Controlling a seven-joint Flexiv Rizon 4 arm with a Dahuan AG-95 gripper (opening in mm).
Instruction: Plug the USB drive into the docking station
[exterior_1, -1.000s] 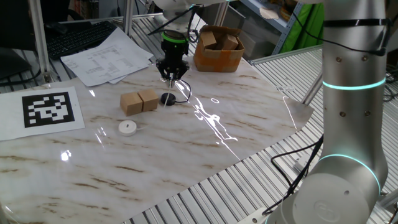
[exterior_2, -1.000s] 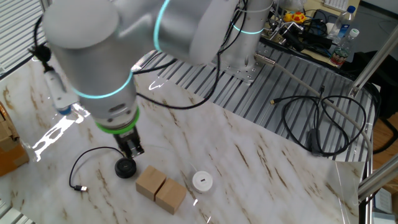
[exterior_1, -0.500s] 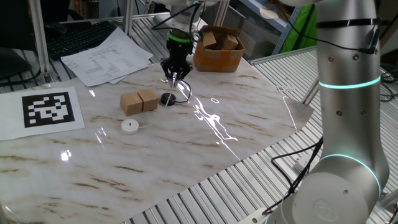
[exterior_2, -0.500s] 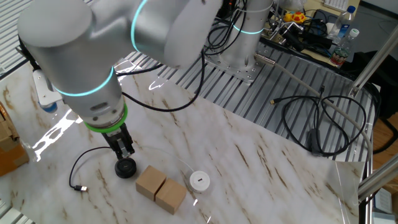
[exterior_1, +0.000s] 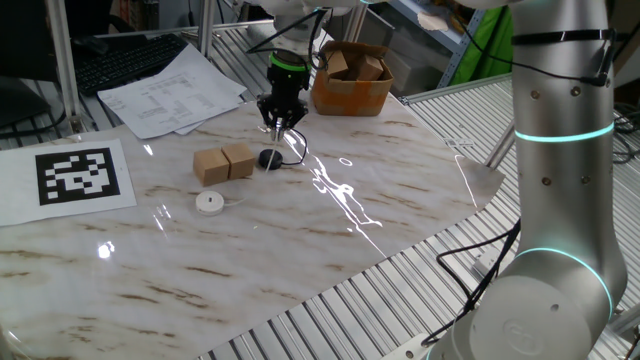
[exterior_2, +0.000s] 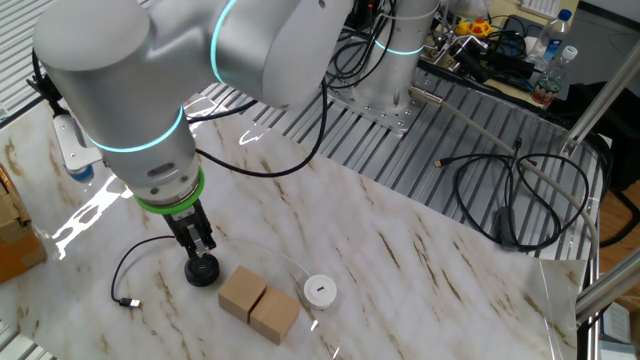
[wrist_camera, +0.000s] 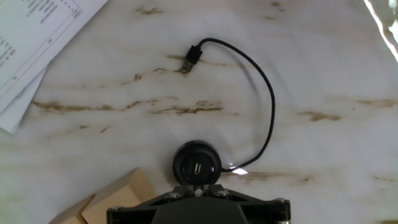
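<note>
My claw above the round dock

Left to right near the desk's far edge: wooden blocks (exterior_1: 223, 163), then the docking station (exterior_1: 269, 157), my claw (exterior_1: 276, 127) above it; whether it grips the USB drive, I cannot tell.

gripper (exterior_1: 277, 127) poised just above black round docking station (exterior_1: 269, 158), two wooden blocks (exterior_1: 223, 164) beside it, white disc (exterior_1: 208, 203) nearer, cardboard box (exterior_1: 352, 78) behind
</note>
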